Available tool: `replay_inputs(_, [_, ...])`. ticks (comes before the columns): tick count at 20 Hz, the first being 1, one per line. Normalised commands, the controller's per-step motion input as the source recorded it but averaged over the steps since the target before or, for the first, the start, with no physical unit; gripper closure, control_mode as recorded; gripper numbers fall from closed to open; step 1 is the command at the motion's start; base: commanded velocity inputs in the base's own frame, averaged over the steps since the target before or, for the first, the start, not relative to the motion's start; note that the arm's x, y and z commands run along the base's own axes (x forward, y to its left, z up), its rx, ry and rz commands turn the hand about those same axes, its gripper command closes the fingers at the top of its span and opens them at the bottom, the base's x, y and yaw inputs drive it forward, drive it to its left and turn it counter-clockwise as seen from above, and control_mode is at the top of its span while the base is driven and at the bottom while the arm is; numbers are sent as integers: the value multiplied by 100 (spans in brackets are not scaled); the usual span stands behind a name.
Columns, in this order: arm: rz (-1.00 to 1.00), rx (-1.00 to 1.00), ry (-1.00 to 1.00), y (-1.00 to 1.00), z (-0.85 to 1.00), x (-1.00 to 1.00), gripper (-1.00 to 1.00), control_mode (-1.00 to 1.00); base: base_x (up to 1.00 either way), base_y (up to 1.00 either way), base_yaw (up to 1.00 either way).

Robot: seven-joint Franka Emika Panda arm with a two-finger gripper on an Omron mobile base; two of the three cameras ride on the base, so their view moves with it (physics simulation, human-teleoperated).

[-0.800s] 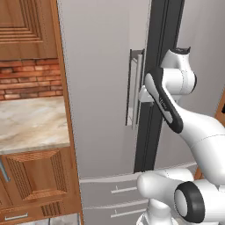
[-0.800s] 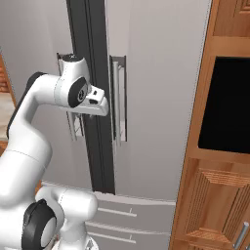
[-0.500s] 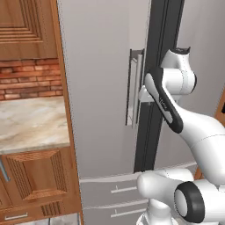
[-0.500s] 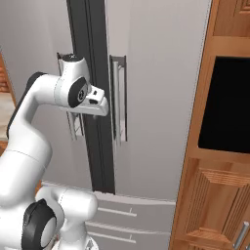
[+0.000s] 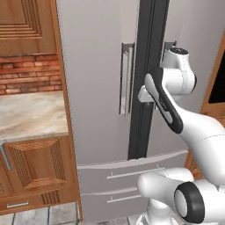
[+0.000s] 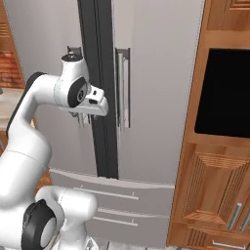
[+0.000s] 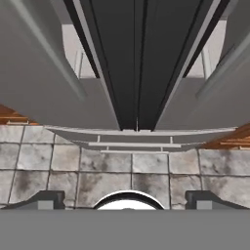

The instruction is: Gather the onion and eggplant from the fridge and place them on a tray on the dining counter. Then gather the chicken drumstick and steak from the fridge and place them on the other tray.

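With both doors of the tall pale grey double-door fridge [image 5: 96,88] shut, the task looks barely started as far as these views go: no food or tray is in sight, so I can't tell whether any item has been moved. The fridge fills the scene straight ahead of the base, black centre seam [image 6: 97,73] running top to bottom, drawers [image 5: 127,180] below.

The white arm's two-finger gripper [image 7: 126,199] sits up at handle height right in front of the seam, between the left door's silver bar handle [image 5: 127,79] and the right door's silver bar handle [image 6: 122,88]. Jaws stand spread wide, holding nothing; the fingertips [image 7: 46,199] show well apart at the bottom of the hand view, which looks down the seam to the drawers and grey tiled floor [image 7: 58,166].

My read: opening a door comes next, which means shifting sideways onto one handle. Everything downstream (pick, carry, place) appears to be left.
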Motion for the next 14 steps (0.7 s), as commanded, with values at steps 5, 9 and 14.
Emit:
replay_inputs(5, [0,0,0,0,0,0,-100,100,-13,-32,-1])
replay_inputs(9, [0,0,0,0,0,0,-100,100,-6,-39,0])
replay_inputs(14, [0,0,0,0,0,0,-100,100,0,-1,0])
